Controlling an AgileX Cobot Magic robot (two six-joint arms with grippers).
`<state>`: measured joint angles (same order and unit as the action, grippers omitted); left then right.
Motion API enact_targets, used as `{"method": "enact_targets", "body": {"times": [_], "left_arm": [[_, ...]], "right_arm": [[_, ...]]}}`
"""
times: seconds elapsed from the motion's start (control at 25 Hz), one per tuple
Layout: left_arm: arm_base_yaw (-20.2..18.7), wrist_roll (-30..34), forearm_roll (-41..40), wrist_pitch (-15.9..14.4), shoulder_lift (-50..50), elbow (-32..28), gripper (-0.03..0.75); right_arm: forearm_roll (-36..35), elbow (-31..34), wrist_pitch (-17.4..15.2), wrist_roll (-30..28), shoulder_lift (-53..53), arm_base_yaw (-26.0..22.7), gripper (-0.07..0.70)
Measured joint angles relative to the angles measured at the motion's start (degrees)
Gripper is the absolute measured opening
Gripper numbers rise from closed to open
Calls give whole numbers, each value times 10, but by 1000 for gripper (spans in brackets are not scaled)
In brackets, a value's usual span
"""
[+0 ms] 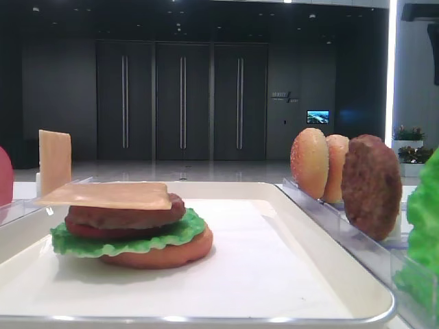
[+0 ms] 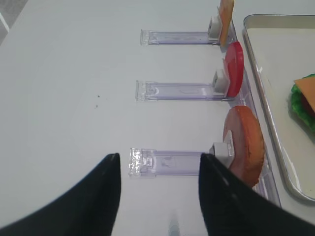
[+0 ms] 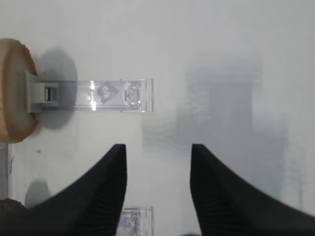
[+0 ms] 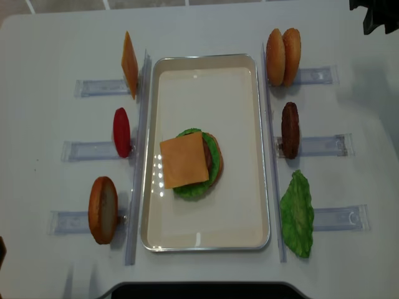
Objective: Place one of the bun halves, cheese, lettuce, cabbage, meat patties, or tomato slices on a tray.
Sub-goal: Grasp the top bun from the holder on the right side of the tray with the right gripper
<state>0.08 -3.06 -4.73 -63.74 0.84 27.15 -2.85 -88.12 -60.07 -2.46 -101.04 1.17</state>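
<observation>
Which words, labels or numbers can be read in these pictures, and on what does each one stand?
No text can be read.
The small sign on the dark back wall has lettering, but it is too small and blurred to read.
The lit screen near it shows only a picture.
The tray, the food pieces and the clear racks carry no visible label.

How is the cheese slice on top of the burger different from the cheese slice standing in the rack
The cheese on the burger lies flat on the patty, inside the tray; the cheese in the rack stands on edge outside the tray, on its left. The burger slice shows its full square face from above; the rack slice shows mostly its edge. Both are thin and yellow-orange.
</observation>
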Motion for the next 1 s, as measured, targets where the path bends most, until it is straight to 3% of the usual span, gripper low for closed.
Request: {"method": "enact_targets", "body": {"times": [0.28,0.44,0.68,1.0], "left_arm": [[0,0,0,0,0,0,391],[0,0,0,0,0,0,391],[0,0,0,0,0,0,391],[0,0,0,0,0,0,391]], "right_arm": [[-30,-31,-45,1,-17,14,335],[-42,-32,-54,32,-18,75,361],[-43,-32,-13,92,-18,187,364],[-43,-33,26,108,-39,208,366]]}}
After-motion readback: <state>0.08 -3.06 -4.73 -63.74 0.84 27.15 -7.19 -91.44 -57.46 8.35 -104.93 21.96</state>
